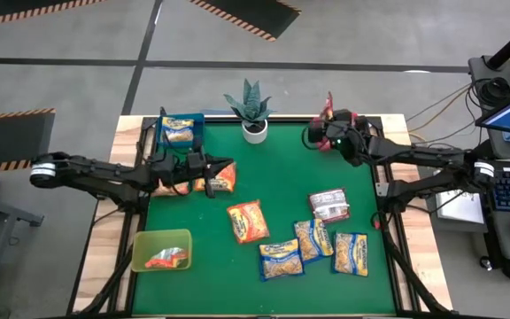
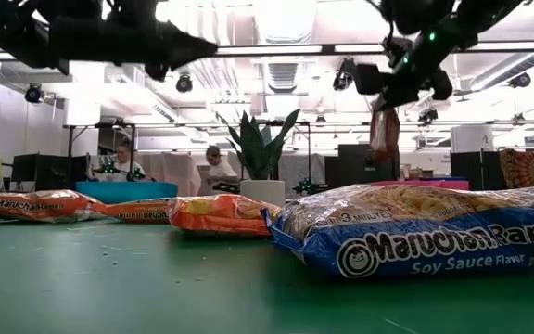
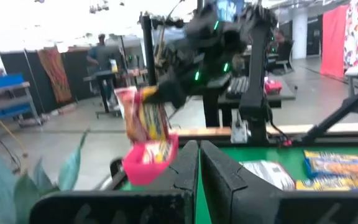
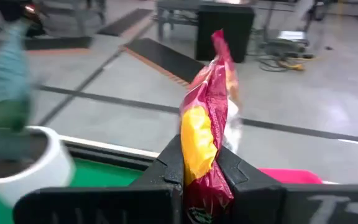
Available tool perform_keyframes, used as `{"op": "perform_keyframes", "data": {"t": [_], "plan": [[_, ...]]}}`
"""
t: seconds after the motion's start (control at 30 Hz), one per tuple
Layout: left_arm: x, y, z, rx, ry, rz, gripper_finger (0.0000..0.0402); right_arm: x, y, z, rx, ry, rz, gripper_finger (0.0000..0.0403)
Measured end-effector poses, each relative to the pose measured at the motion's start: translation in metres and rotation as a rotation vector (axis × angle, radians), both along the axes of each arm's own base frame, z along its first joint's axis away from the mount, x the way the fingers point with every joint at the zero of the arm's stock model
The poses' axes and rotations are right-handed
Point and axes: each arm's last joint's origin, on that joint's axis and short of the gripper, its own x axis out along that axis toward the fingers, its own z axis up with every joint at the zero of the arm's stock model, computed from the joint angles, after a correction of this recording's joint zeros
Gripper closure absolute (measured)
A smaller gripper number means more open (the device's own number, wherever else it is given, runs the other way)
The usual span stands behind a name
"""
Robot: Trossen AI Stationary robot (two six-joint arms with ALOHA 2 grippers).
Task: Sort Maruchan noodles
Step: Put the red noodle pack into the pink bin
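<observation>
Partway through the sorting, by the look of it. Right hand [image 1: 327, 120] up at the top right of the high view, clenched on a red packet [image 4: 207, 118] and holding it over the pink bin [image 3: 149, 158] at the back edge of the tabletop [image 1: 211, 283]. Looks ready to drop it in, but not let go yet. Left hand [image 1: 211, 170] in the middle left of the high view, shut tight, holding nothing that can be seen, hovering right by two orange packets [image 1: 207, 182].

Already put away, from what shows: one yellow packet [image 1: 179, 133] in the blue bin [image 1: 200, 120] at the upper left, one packet in the pink bin, and one red packet in the bin [image 1: 165, 258] inside the yellow-green bin [image 1: 144, 241] at the lower left. Hard to tell if more sit under them.

Left to sort, lying loose on the green:
- two orange ones by the left hand
- one orange packet [image 1: 247, 221] near the middle
- one grey packet [image 1: 329, 205] to the right of the middle
- three blue-edged packets [image 1: 314, 248] in a row at the lower right

So seven loose, one in the air, three in bins. Eleven packets counted in all. Three bins. One potted plant [image 1: 252, 111] at the top middle, not part of the job.

More left than done.
</observation>
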Motion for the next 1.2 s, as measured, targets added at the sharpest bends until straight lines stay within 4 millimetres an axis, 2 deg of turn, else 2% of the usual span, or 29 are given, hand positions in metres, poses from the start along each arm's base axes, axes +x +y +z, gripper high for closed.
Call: {"op": "perform_keyframes", "data": {"t": [0.13,0.33,0.57,0.8,1.2], "plan": [[0.001,0.000,0.005,0.011,-0.012,0.001,0.0401,-0.006,-0.014,-0.020,0.029,0.063,-0.060,0.0382],[0.002,0.000,0.000,0.009,0.010,0.001,0.0401,-0.005,-0.027,-0.044,0.045,0.123,-0.078,0.0382],[0.002,0.000,0.001,0.010,0.005,0.001,0.0401,0.007,-0.034,-0.057,0.017,0.120,-0.058,0.0382],[0.002,0.000,0.001,0.008,0.006,0.001,0.0401,0.016,-0.039,-0.081,0.057,0.207,-0.058,0.0379],[0.002,0.000,-0.001,0.004,0.022,0.001,0.0401,0.024,-0.043,-0.117,0.131,0.237,-0.094,0.0376]]}}
